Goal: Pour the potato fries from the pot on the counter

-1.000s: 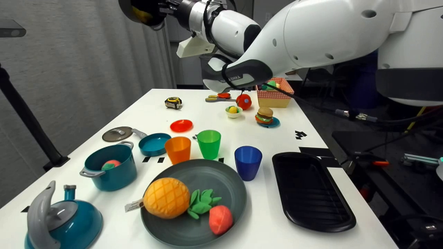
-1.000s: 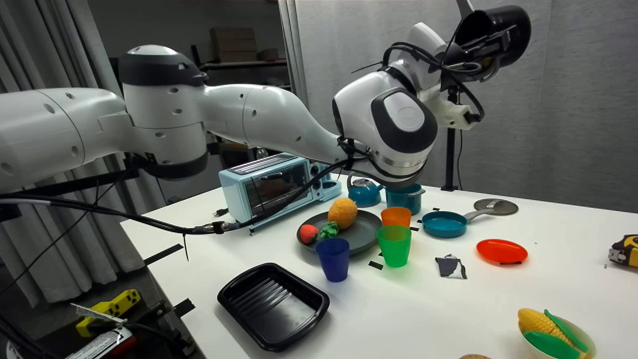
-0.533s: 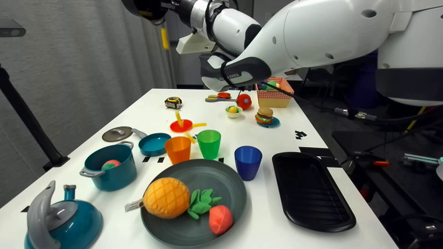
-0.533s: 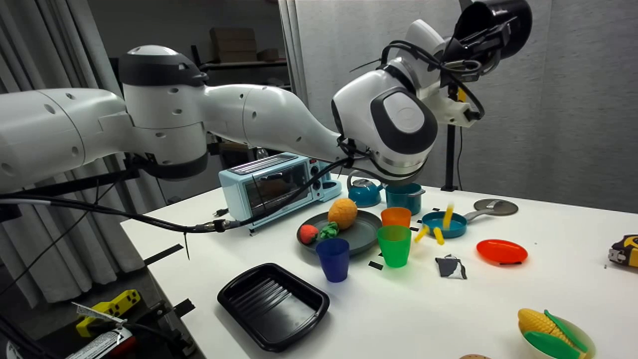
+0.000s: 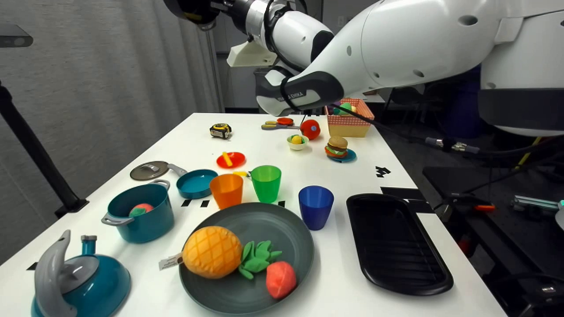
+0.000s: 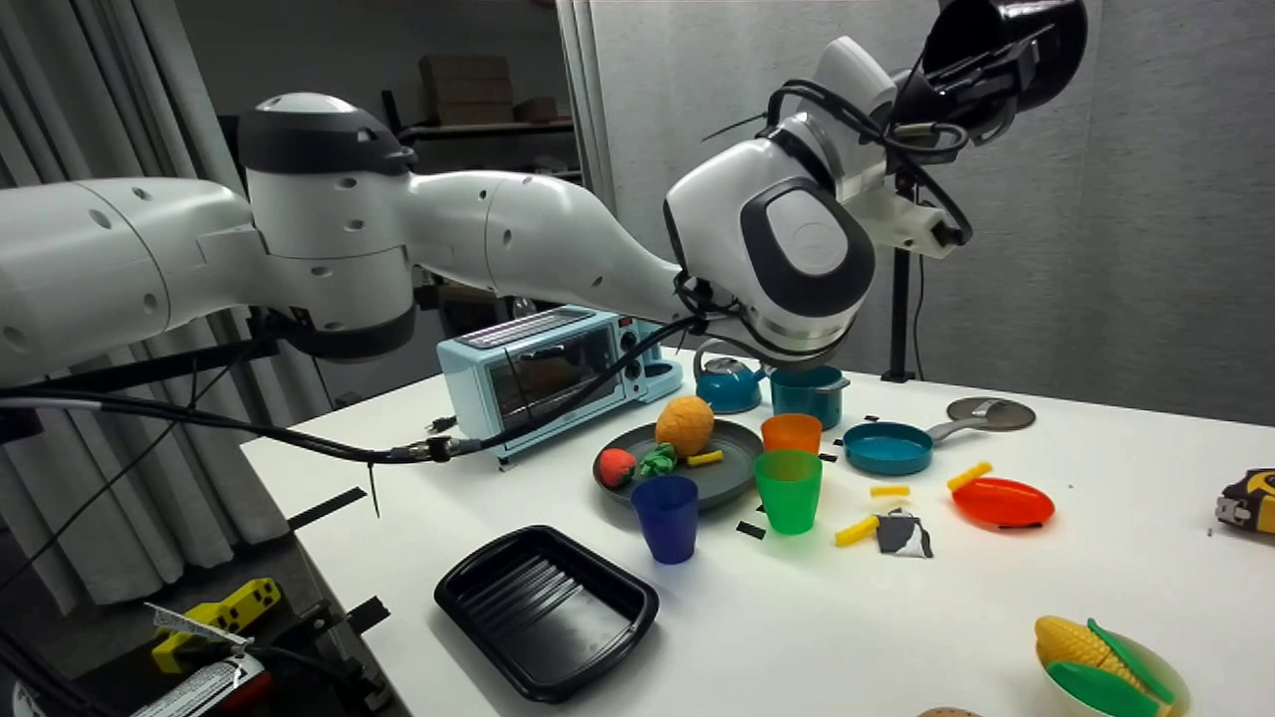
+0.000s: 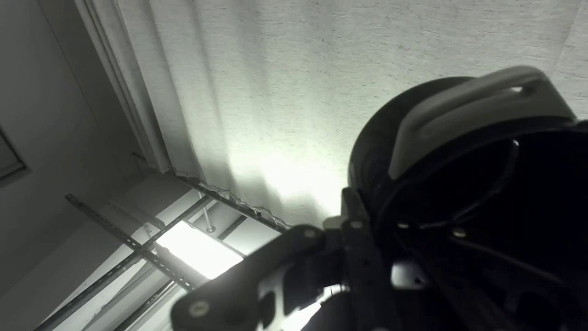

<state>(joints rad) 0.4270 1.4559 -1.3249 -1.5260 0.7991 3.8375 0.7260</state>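
Note:
The black pot [image 6: 1061, 60] is held high above the white counter [image 6: 797, 617], tipped over on its side. It also shows at the top edge in an exterior view [image 5: 187, 6], with some yellow inside. In the wrist view my gripper [image 7: 367, 216] is shut on the wall of the pot [image 7: 381, 124]. Yellow fries lie below: one on the counter [image 6: 890, 491], one by a grey patch [image 6: 857, 531], and one on the red plate [image 6: 968, 476], also seen in an exterior view [image 5: 227, 159]. Another fry [image 6: 704, 458] shows over the grey plate; I cannot tell if it rests there.
Orange [image 5: 227, 190], green [image 5: 266, 182] and blue cups [image 5: 316, 207] stand mid-counter. Around them are a teal pan [image 5: 196, 182], teal pot [image 5: 152, 220], kettle [image 5: 101, 286], grey plate [image 5: 238, 301] with toy fruit, black tray [image 5: 396, 242] and toaster oven [image 6: 558, 368].
One second ago no fries showed on the counter. Half a second ago several were falling; now they lie scattered. The pot has shifted slightly up and right in an exterior view.

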